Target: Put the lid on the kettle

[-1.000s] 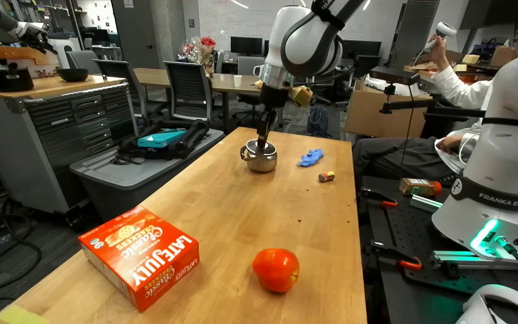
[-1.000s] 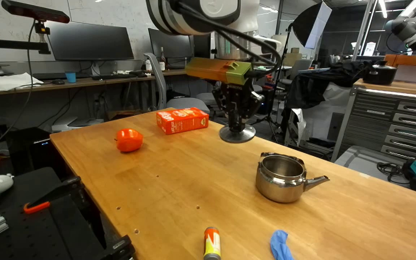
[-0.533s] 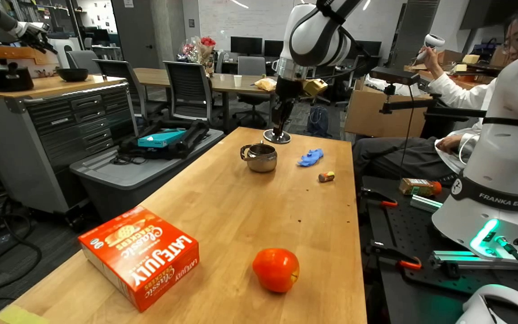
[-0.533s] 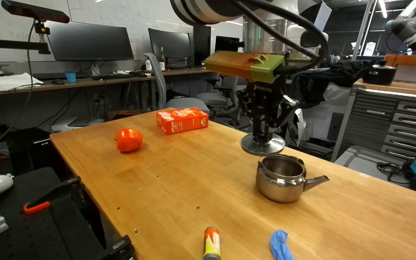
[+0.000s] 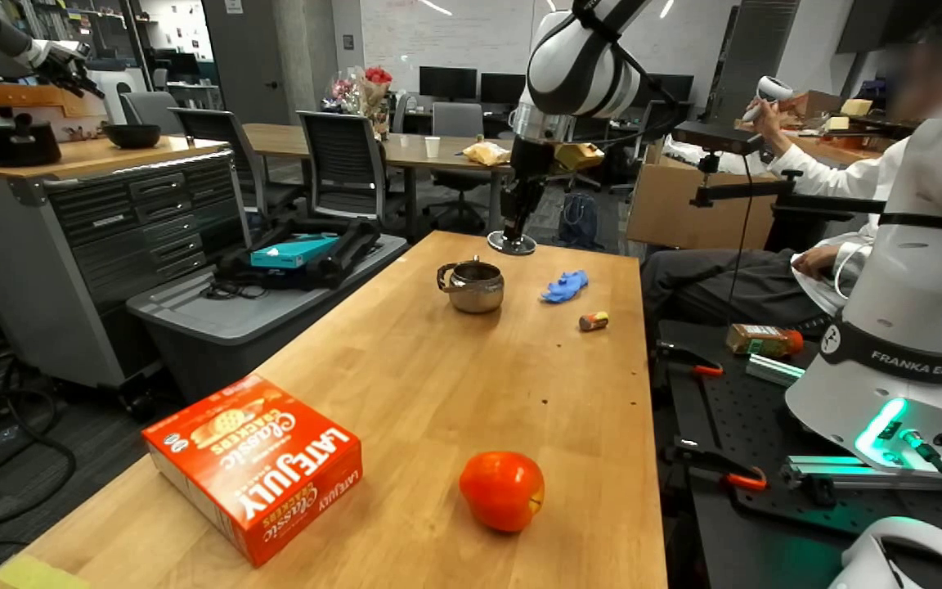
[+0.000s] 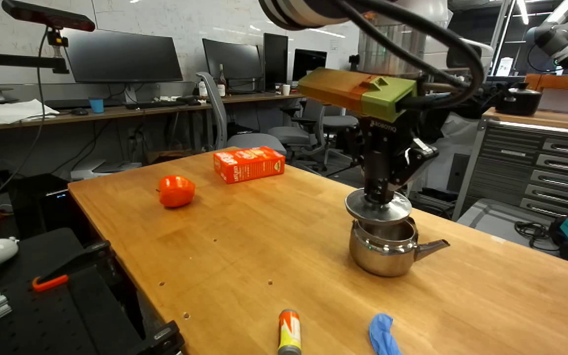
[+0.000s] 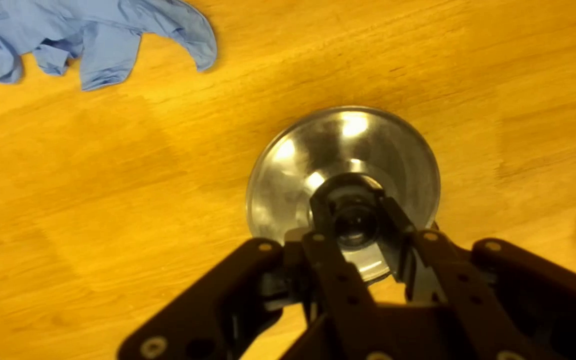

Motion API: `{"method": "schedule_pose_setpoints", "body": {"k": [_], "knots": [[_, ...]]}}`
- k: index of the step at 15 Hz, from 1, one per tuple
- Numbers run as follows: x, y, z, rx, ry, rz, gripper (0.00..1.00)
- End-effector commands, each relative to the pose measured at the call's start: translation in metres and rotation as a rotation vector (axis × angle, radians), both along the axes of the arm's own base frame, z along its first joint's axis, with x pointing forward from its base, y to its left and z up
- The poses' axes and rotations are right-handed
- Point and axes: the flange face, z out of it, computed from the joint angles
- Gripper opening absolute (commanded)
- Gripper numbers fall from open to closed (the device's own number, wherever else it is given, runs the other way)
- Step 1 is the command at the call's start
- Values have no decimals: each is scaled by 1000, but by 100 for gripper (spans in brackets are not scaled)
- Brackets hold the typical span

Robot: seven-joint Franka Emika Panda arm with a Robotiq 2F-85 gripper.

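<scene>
The lid, a silvery disc with a dark centre knob, shows in both exterior views and the wrist view. My gripper is shut on the lid's knob and holds it level in the air. The kettle, a squat grey metal pot with a spout, stands upright on the table. In an exterior view the lid overlaps the far side of its mouth, with a gap below. In an exterior view the lid sits up and right of the mouth. The kettle is mostly hidden in the wrist view.
A blue glove and a small orange-yellow cylinder lie near the kettle. A red tomato-like ball and an orange-red cracker box stand at the other end.
My gripper has carried the lid across toward the kettle; it now overlaps the mouth in an exterior view, where it was well to the left before. The kettle has not moved.
</scene>
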Motion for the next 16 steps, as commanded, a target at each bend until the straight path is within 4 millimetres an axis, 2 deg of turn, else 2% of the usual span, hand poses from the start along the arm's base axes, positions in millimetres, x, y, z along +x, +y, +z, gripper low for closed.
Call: {"method": "schedule_pose_setpoints", "body": {"k": [1,8,10,12,16], "knots": [[17,-9,-4,34,-30,-26,16],[46,-26,-24,66,-21,-78,15],[52,-26,-33,76,0,-72,15],[53,-14,-46,79,29,-35,15],[55,26,-61,71,54,56,15]]}}
